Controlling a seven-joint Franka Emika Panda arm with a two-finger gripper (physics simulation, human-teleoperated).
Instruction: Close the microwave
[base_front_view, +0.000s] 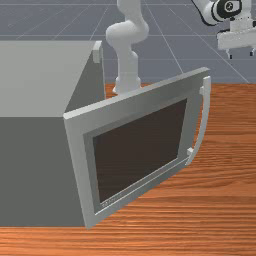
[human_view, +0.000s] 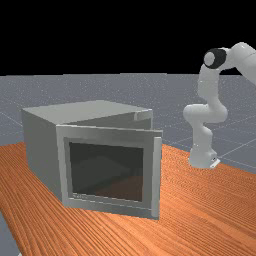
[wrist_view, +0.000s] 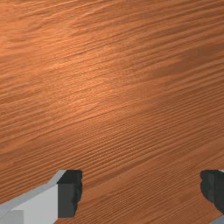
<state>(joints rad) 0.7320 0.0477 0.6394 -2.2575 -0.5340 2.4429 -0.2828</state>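
In the front view the gripper (base_front_view: 241, 55) hangs at the upper right, above and beyond the door's handle side, touching nothing. The wrist view has the gripper (wrist_view: 141, 190) open, its black fingertips wide apart with bare wood below. The grey microwave (base_front_view: 30, 170) stands at the front view's left, its door (base_front_view: 137, 145) swung well out from the body. A curved handle (base_front_view: 204, 120) runs down the door's free edge. In the far view the microwave (human_view: 42, 150) is left of the middle, and its door (human_view: 107, 170) with a dark window faces the camera.
The wooden table (base_front_view: 230, 200) spreads under and around the microwave. The arm's base (human_view: 202, 157) stands on the table, at its back edge, at the far view's right. In the front view, the arm's lower links (base_front_view: 127, 65) rise behind the open door.
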